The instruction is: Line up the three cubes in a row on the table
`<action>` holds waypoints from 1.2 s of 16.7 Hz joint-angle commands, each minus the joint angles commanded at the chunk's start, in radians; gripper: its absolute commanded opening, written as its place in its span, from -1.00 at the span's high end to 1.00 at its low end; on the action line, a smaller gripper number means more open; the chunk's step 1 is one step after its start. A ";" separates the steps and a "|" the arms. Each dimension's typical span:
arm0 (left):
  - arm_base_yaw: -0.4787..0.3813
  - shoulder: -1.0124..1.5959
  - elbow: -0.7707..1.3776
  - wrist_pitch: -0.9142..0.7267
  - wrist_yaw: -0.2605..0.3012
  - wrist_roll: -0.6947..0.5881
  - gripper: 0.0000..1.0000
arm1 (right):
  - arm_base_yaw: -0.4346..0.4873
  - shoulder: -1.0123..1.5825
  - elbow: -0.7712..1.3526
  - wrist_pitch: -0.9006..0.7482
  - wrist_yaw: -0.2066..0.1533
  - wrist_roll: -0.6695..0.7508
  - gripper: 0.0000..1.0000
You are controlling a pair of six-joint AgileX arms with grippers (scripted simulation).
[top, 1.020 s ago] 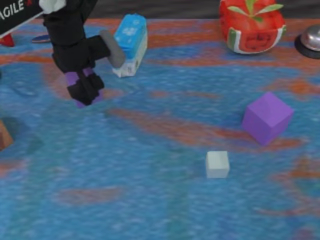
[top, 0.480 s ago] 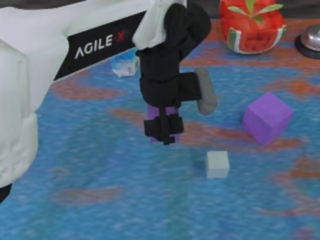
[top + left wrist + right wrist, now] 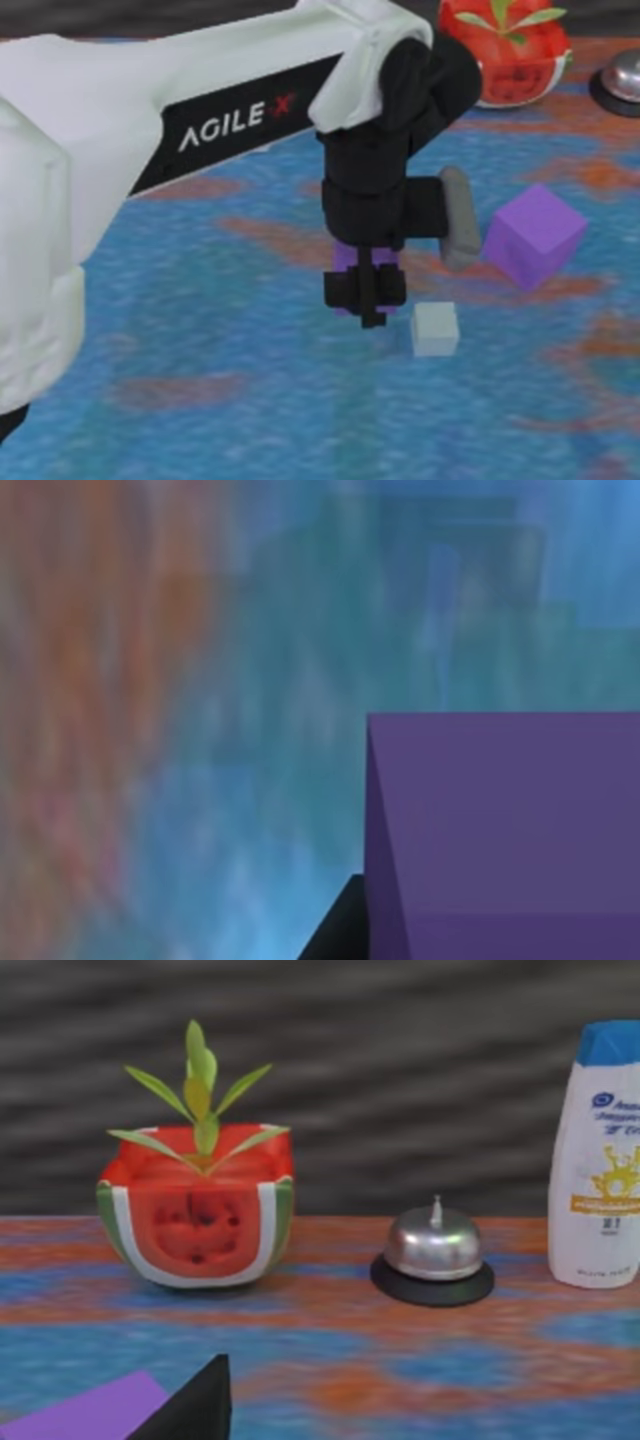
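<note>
Left arm: reaches in from 9 o'clock, wrist bent down over table (image 3: 200,400) centre.
Left gripper (image 3: 366,292): closed around smaller purple cube (image 3: 345,257).
Grey-white cube (image 3: 434,329): just beside, at 4 o'clock.
Large purple cube (image 3: 533,234): 2 o'clock, apart.

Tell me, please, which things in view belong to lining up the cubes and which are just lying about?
Belonging to the job:
- smaller purple cube, held in the left hand
- large purple cube
- grey-white cube
- table

Just lying about:
- watermelon-shaped planter
- silver call bell
- white shampoo bottle
</note>
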 joint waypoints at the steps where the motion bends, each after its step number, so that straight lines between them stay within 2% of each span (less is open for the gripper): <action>1: 0.000 0.000 -0.002 0.003 0.000 0.000 1.00 | 0.000 0.000 0.000 0.000 0.000 0.000 -1.00; 9: -0.007 0.055 -0.167 0.226 0.000 -0.006 1.00 | 0.000 0.000 0.000 0.000 0.000 0.000 -1.00; 14: -0.008 0.060 -0.181 0.241 0.000 -0.006 1.00 | 0.000 0.000 0.000 0.000 0.000 0.000 -1.00; 20: -0.008 0.060 -0.181 0.241 0.000 -0.006 0.10 | 0.000 0.000 0.000 0.000 0.000 0.000 -1.00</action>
